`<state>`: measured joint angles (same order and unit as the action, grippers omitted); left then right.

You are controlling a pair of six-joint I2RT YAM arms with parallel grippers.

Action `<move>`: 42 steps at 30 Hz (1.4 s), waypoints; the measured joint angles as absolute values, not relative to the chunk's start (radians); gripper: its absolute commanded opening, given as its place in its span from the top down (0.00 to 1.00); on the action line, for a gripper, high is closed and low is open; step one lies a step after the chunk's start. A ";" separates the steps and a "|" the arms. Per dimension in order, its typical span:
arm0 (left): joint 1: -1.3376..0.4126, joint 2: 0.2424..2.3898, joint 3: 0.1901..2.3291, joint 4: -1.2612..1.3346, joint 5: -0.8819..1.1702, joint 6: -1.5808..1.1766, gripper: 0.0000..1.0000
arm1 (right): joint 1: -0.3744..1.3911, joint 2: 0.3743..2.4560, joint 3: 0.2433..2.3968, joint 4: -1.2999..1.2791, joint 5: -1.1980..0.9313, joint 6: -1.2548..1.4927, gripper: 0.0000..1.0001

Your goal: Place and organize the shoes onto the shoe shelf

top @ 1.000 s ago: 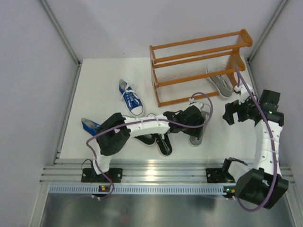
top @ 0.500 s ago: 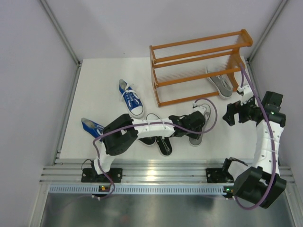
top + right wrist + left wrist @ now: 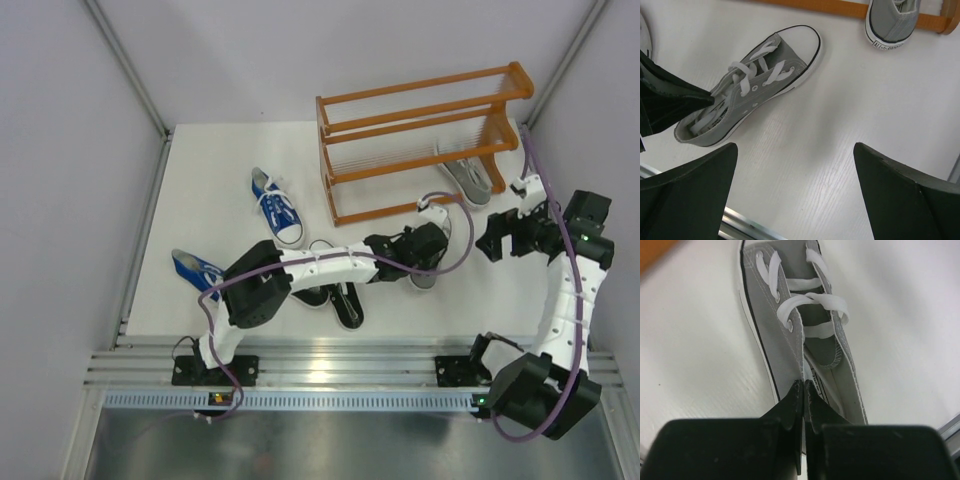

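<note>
Far left, a partly hidden blue sneaker (image 3: 193,267) lies under my left arm's elbow, and the second blue sneaker (image 3: 277,207) sits out in the open on the table (image 3: 200,180), toe toward me. Neither is on the rack yet. Next come the black sneakers (image 3: 347,305), bunched together beneath the left forearm and also waiting.

The left gripper (image 3: 803,385) has its jaws pinched tight on the side wall of the loose grey sneaker (image 3: 805,310), right at the collar edge behind the last eyelets. I take that spot as chosen because the thin canvas gives the fingers something to bite on, where the sole would be too broad. The shoe lies flat on the table just in front of the shoe shelf (image 3: 326,150), toe pointing toward the rack, so a lift and a short push forward should seat it.

Its partner, the shelved grey sneaker (image 3: 467,180), already rests on the bottom tier at the right end, heel outward. I judge the slot to its left to be the target, keeping the pair together.

The right gripper (image 3: 795,150) hangs with jaws spread wide, holding nothing, off to the side of the shelf, probably parked clear of the left arm's path.
</note>
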<state>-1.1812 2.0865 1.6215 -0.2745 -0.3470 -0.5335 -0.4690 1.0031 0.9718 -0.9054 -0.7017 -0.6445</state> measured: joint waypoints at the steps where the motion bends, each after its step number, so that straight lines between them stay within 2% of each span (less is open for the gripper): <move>1: -1.178 2.086 1.641 -0.277 -0.358 -0.543 1.00 | -0.475 1.003 0.981 -0.906 -0.707 -0.643 0.01; 11: -1.094 2.086 1.753 -0.306 -0.403 -0.706 1.00 | -0.508 1.004 1.023 -0.907 -0.735 -0.627 0.01; 25: -1.039 2.086 1.781 -0.222 -0.371 -0.748 1.00 | -0.514 1.036 1.023 -0.910 -0.770 -0.625 0.01; 30: -1.022 2.076 1.749 -0.176 -0.274 -0.754 1.00 | -0.501 1.100 1.035 -0.982 -0.815 -0.650 0.01; 41: -1.034 2.036 1.503 -0.066 0.038 -0.799 1.00 | -0.418 1.277 1.036 -1.071 -0.791 -0.615 0.01; 42: -1.036 2.036 1.499 -0.059 0.057 -0.800 0.93 | -0.400 1.296 1.036 -1.071 -0.782 -0.600 0.01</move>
